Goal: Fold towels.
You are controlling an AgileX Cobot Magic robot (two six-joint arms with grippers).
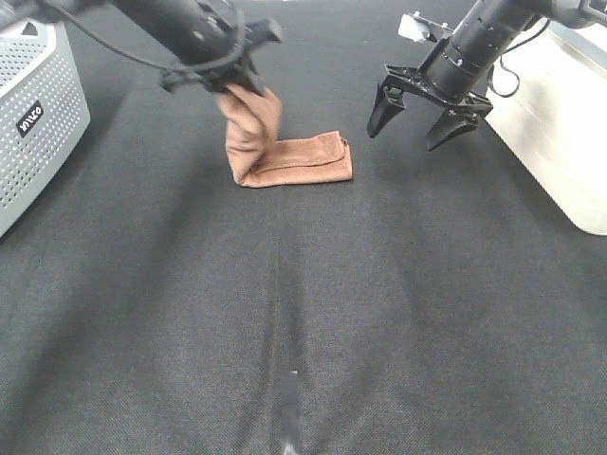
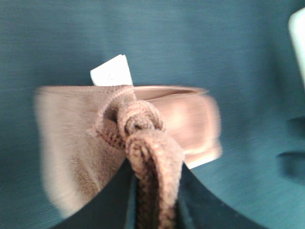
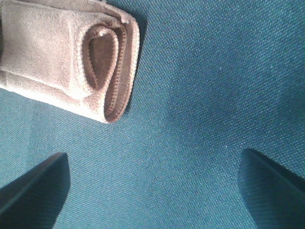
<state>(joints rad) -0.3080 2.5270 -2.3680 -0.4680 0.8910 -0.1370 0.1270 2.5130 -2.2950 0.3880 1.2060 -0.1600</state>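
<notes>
On dark carpet (image 1: 303,322), towel (image 1: 305,157) in left pincer (image 1: 237,83).

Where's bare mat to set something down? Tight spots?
Free: the near half of the mat, from the grey basket to the white box. Crowded: the far strip, where the left gripper holds up one end of the towel and the open right gripper hovers beside it.

both arms are matte black all over, built from chunky round tube sections. the left arm (image 1: 180,28) has a thin black cable (image 1: 114,47) slung along it. the right arm (image 1: 484,38) has ribbed rings near the wrist, a small whitish block (image 1: 417,27) mounted on its side and a second cable (image 1: 517,81) looping off it. the right gripper (image 1: 405,137) has two pointy, claw-like black fingers (image 3: 33,191). the left gripper (image 1: 242,85) is black too, details hard to make out.
</notes>
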